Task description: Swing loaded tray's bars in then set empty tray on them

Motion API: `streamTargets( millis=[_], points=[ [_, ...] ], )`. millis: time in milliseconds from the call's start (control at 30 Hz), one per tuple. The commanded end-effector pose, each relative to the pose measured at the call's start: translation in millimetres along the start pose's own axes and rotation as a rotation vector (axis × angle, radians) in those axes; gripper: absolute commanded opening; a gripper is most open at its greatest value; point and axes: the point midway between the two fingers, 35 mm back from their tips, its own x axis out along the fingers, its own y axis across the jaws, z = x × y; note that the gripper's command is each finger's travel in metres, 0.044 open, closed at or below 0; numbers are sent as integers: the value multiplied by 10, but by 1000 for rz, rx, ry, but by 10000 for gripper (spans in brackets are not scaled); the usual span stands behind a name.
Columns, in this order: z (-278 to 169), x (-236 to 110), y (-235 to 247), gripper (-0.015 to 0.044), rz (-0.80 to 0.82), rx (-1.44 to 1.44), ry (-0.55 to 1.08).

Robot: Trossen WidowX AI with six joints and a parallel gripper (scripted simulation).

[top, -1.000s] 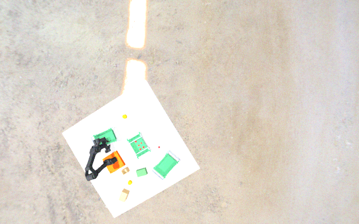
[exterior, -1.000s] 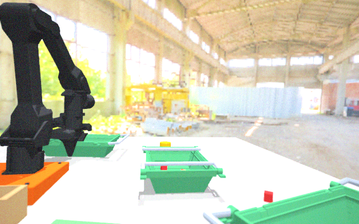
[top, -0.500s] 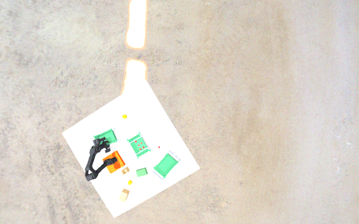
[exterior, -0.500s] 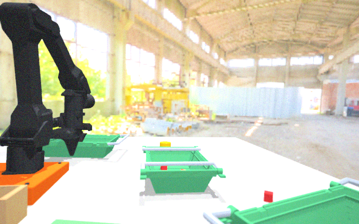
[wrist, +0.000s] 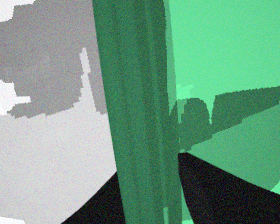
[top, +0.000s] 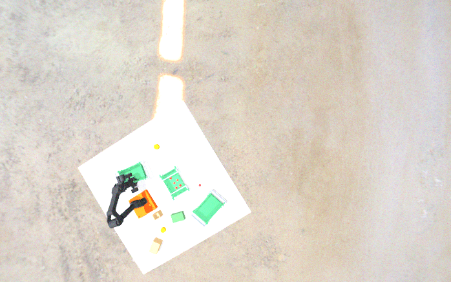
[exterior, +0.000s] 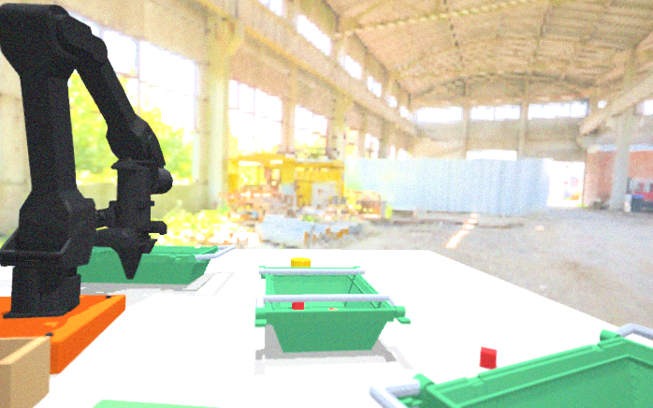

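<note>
The loaded green tray (top: pixel 166 187) (exterior: pixel 328 331) stands mid-table with small red blocks inside. Its two bars lie across its top, one at the far end (exterior: pixel 313 271) and one at the near end (exterior: pixel 324 298). An empty green tray (exterior: pixel 166 273) (wrist: pixel 138 100) stands beside the robot base, partly hidden by the arm in the top and exterior views. A pale bar (exterior: pixel 224 249) sticks out over its end. My gripper (exterior: pixel 132 270) (wrist: pixel 158 165) points down, shut on this tray's long side wall, one finger outside and one inside. The tray stands on the table.
Another empty green tray (top: pixel 216 211) (exterior: pixel 531 367) stands on the far side of the loaded one, bars out. A loose red block (top: pixel 199 185) (exterior: pixel 487 357), a green block (top: pixel 178 216), two tan boxes (top: pixel 155 247) and yellow pieces (top: pixel 156 146) (top: pixel 163 229) stand around. The orange base (exterior: pixel 85 324) is close.
</note>
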Motion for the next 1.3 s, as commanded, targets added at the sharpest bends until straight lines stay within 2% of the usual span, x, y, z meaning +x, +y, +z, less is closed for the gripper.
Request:
streamTargets(
  millis=[0, 333, 700, 1267],
  points=[
    [-5, -161, -23, 0, -3, -1, 2],
    [-1, -669, 4, 0, -3, -1, 2],
    [-5, -750, -40, 0, -3, -1, 2],
    [-46, -1195, -534, 0, -7, -1, 2]
  ],
)
